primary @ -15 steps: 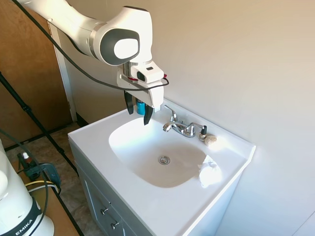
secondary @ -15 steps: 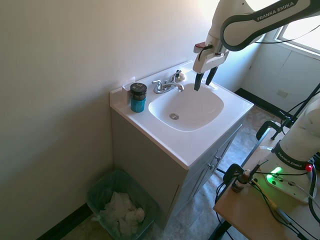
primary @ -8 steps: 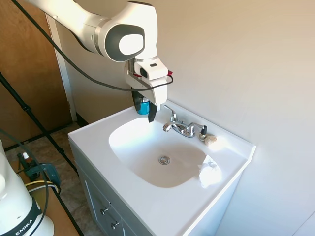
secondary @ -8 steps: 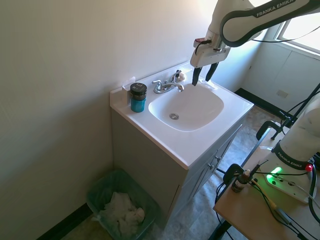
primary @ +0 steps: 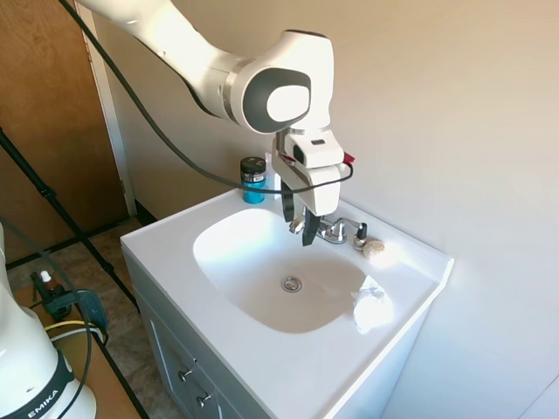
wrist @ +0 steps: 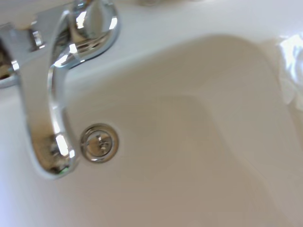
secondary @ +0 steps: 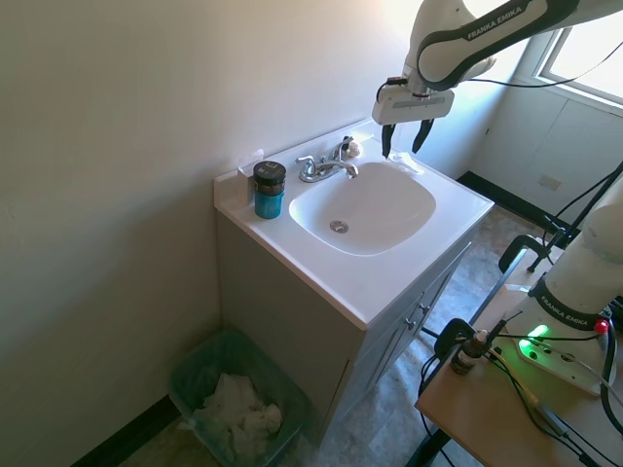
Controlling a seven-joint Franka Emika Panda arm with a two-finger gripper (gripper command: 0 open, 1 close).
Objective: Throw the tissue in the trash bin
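Note:
The tissue [primary: 372, 302] is a small white crumpled wad lying on the sink's rim, at the basin's edge on the side away from the blue jar. It also shows as a bright patch, the tissue [wrist: 291, 66], at the wrist picture's edge. My gripper [primary: 297, 223] hangs open and empty over the basin just in front of the faucet [primary: 327, 229], well above the tissue and short of it. From the other side, the gripper [secondary: 403, 142] has its fingers spread above the tissue [secondary: 406, 164]. The trash bin [secondary: 192, 368], green-lined with white paper inside, stands on the floor beside the vanity.
A blue jar with a black lid [primary: 253, 180] stands at the sink's back corner near the wall. A beige pebble-like lump [primary: 374, 249] lies beside the faucet handles. The drain [wrist: 99, 143] sits mid-basin. The wall runs close behind the sink [primary: 175, 240].
The arm has swung across the basin from the blue jar's side to the faucet, toward the tissue's side. The gripper stayed open and empty, and the jar is now uncovered.

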